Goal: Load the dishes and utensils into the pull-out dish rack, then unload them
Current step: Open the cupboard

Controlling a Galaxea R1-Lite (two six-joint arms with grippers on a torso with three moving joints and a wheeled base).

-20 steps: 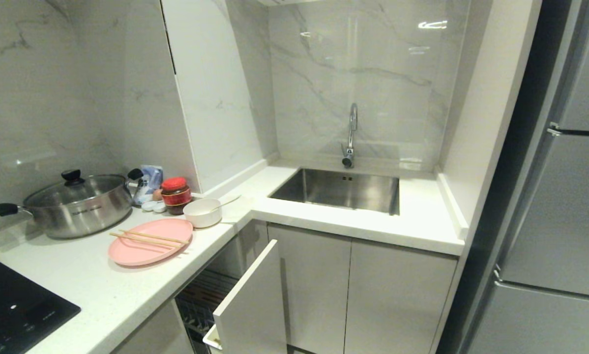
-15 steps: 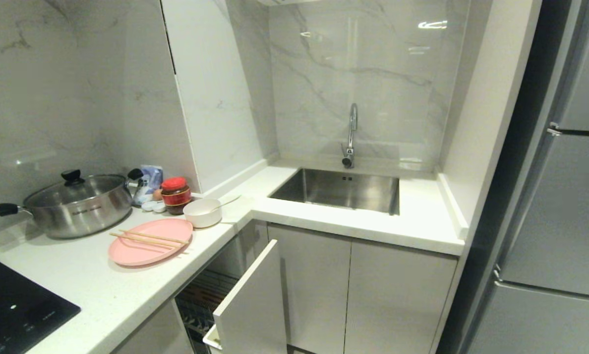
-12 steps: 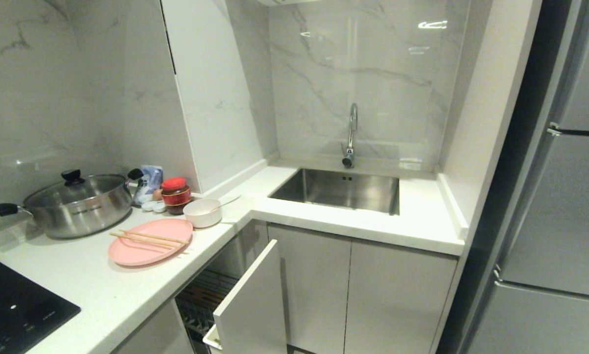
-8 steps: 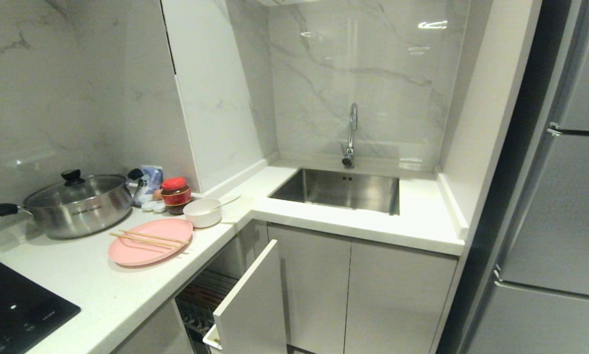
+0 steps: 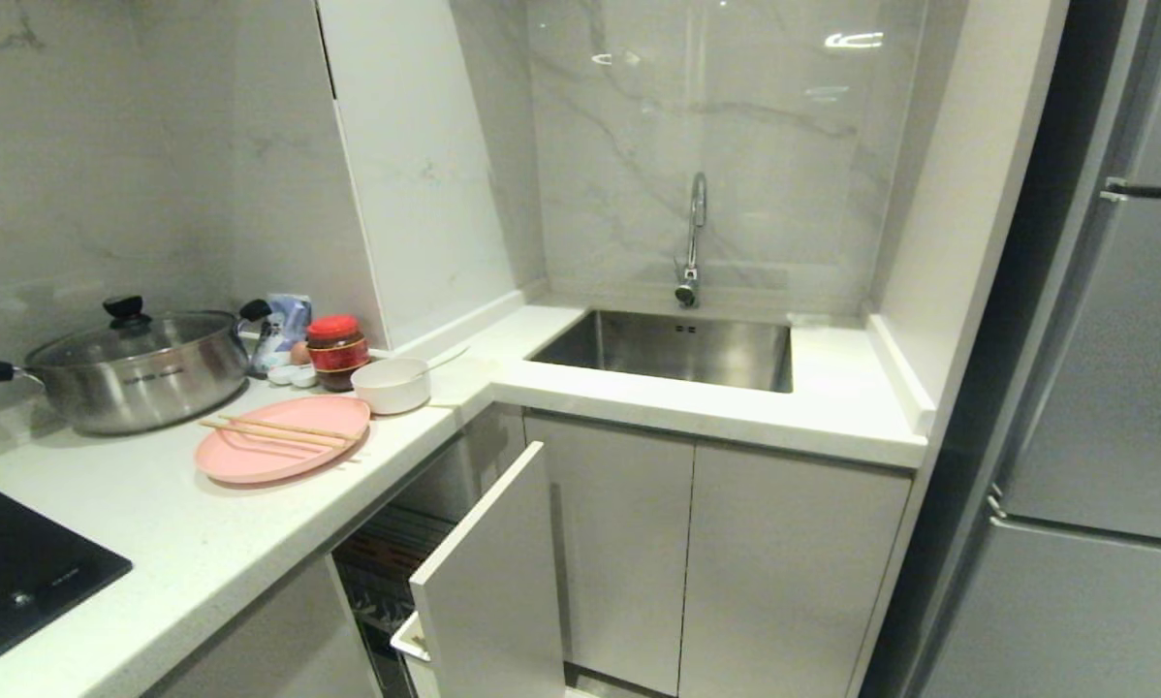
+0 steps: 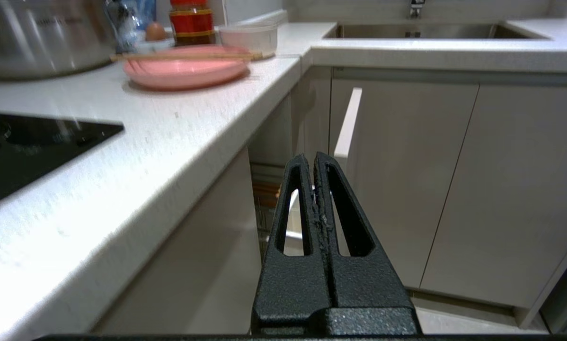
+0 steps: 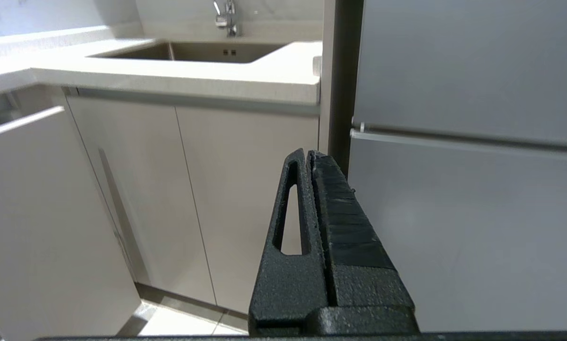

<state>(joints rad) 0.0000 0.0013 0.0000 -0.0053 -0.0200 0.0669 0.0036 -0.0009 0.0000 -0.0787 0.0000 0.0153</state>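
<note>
On the counter at the left lies the pink plate (image 5: 283, 438) with the wooden chopsticks (image 5: 280, 429) across it. Behind it stands the white bowl (image 5: 391, 385), a slim utensil handle (image 5: 445, 361) sticking out of it. Under the counter the pull-out dish rack is partly drawn out: white front panel (image 5: 488, 582), wire basket (image 5: 387, 572) in shadow. Neither gripper shows in the head view. My left gripper (image 6: 312, 158) is shut and empty, just above counter height, facing the rack's gap and panel edge (image 6: 347, 123). My right gripper (image 7: 307, 154) is shut and empty before the cabinet doors.
A steel pot (image 5: 135, 368) with a glass lid, a red-lidded jar (image 5: 336, 339) and small items stand at the back left. A black hob (image 5: 9, 572) is at the near left. Sink (image 5: 673, 349) and faucet (image 5: 694, 242) lie ahead, a grey fridge (image 5: 1104, 388) stands at the right.
The whole head view has shifted, with counter, sink and rack panel now higher in the picture: the camera has moved. Nothing on the counter has moved.
</note>
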